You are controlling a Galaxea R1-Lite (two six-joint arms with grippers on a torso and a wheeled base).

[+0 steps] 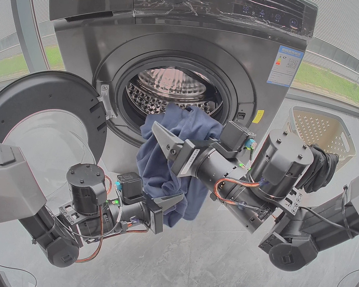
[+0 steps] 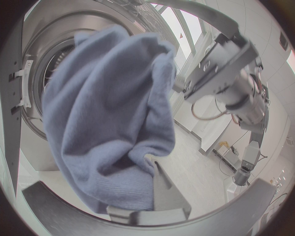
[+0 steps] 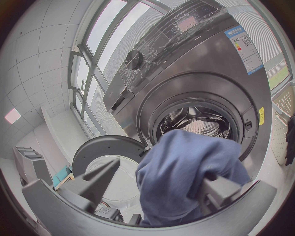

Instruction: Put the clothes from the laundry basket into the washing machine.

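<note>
We'd best lift blue knit garment [image 1: 156,173] over grey washing machine [image 1: 244,64] rim: left jaws pinch it, right jaws gape, cloth draped.

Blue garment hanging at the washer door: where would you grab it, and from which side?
Probably the bunched upper fold of the blue garment, approached from the front toward the open drum: the cloth is thickest there, and the tail hangs loose below.

Washing machine [image 1: 236,59] ahead, door [image 1: 38,96] swung open to its left. Garment [image 1: 160,169] hangs before drum opening [image 1: 172,87], draped over right gripper [image 1: 169,143]; left gripper [image 1: 172,201] below. Laundry basket [image 1: 322,129] on floor [image 1: 202,260], right of machine
</note>
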